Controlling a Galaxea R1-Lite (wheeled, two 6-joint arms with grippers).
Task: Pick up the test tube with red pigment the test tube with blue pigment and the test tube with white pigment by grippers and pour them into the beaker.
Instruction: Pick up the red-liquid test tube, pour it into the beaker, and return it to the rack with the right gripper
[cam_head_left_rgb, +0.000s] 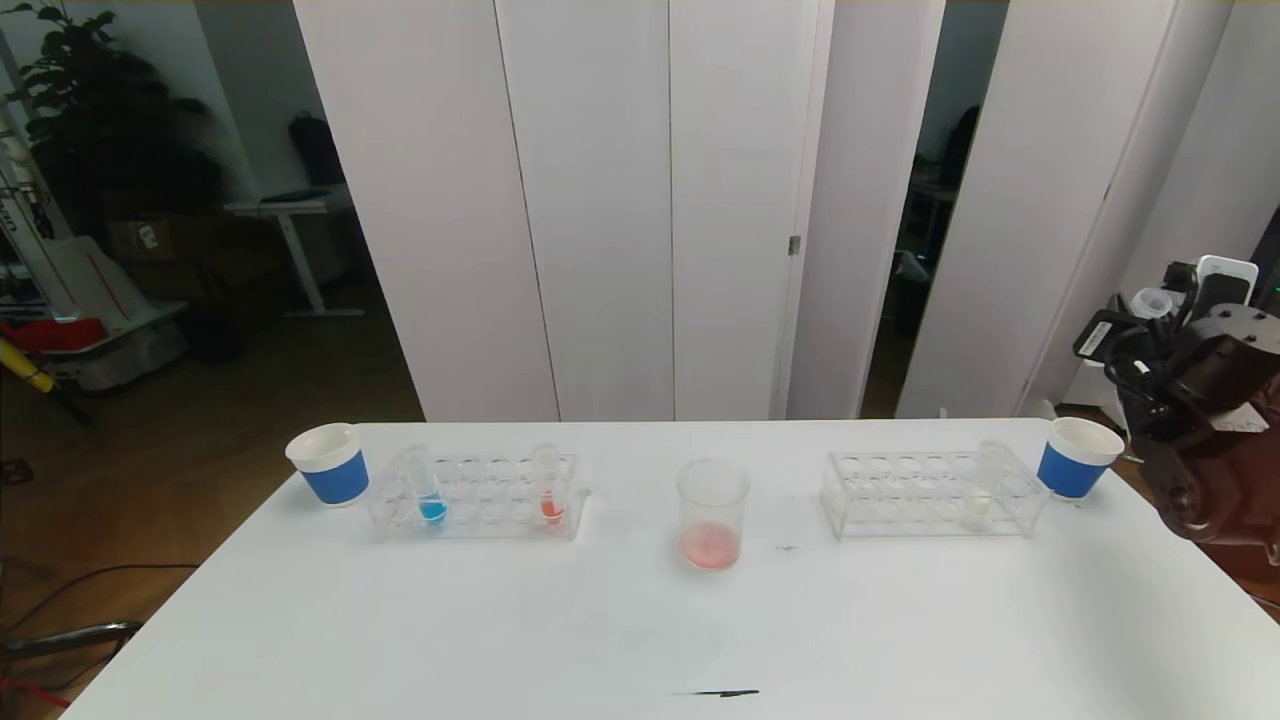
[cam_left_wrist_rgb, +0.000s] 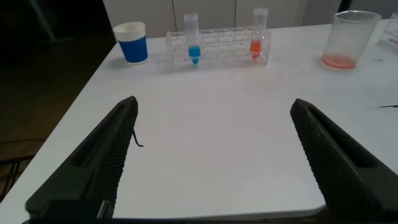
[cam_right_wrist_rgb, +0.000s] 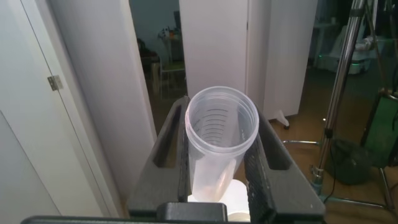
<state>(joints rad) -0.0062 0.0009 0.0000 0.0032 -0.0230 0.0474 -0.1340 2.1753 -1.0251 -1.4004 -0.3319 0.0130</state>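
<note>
We see the beaker (cam_head_left_rgb: 712, 515) mid-table (cam_head_left_rgb: 640, 640), between two racks (cam_head_left_rgb: 475, 497) (cam_head_left_rgb: 932, 492); a cup (cam_head_left_rgb: 329, 463) (cam_head_left_rgb: 1076, 456) stands near each far corner.

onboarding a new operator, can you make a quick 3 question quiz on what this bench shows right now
1. True or false: the beaker already holds some reddish liquid.
2. The test tube with blue pigment stands in which rack? A) rack on the robot's left B) rack on the robot's right
3. What is the right gripper closed on?

Key:
1. True
2. A
3. An empty clear tube, held up off the table's right edge; the left gripper is open.
</note>
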